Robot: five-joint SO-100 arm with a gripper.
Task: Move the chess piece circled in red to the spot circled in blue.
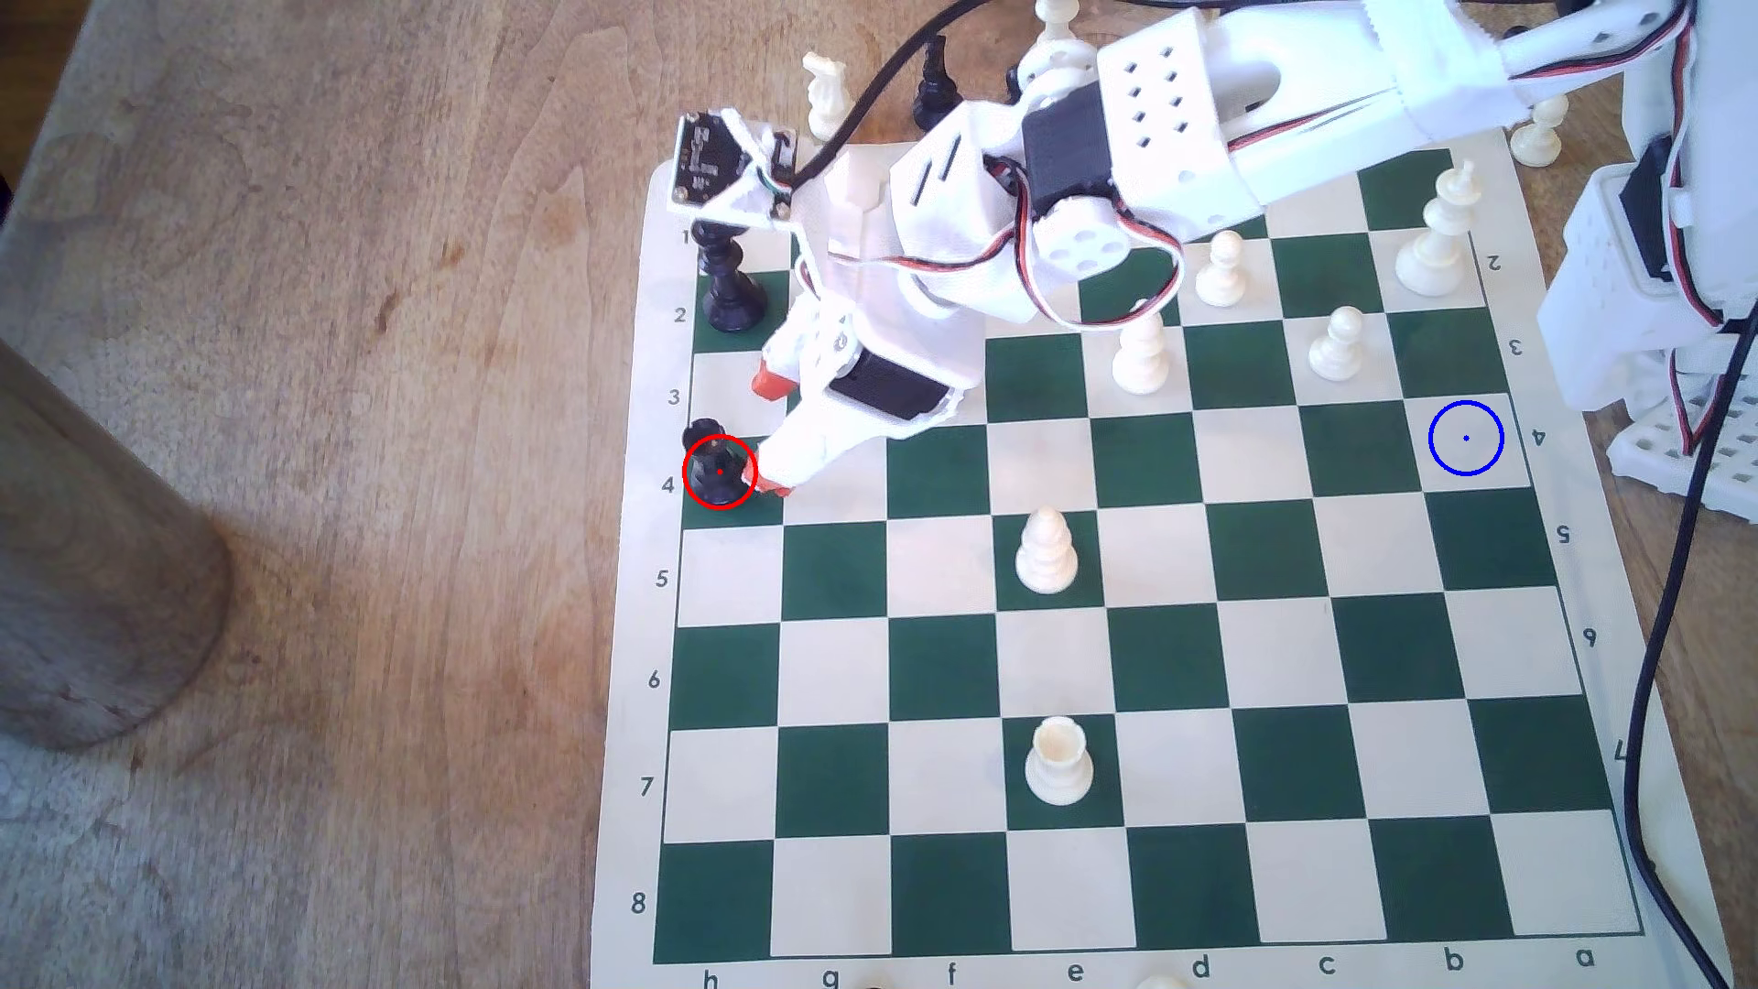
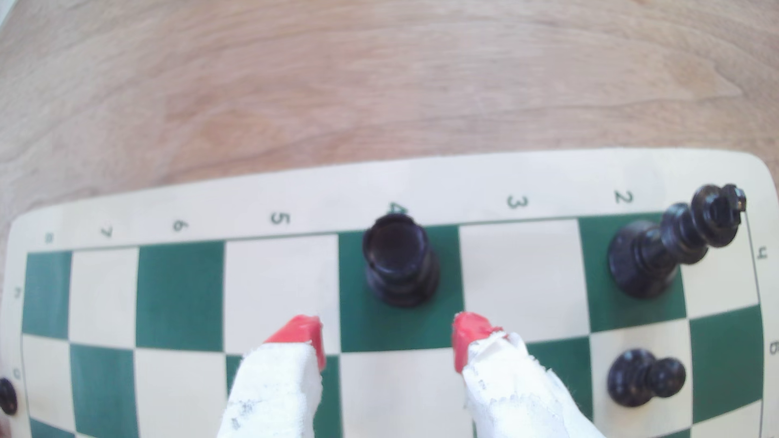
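Item: gripper (image 2: 387, 337), red-tipped fingers (image 2: 305, 332) spread apart, gripping nothing. Black rook (image 2: 400, 261) is standing upright just ahead of the tips, centred on the gap, not touching, on its red-ringed green edge square. Beyond, off to one side of the fingers: tall black piece (image 2: 657, 248) and black pawn (image 2: 645, 379). Farthest: blue-ringed square (image 1: 1466, 437), well apart across the board. Risk: closing early or off-centre is likely nudging or toppling the rook off the board edge.
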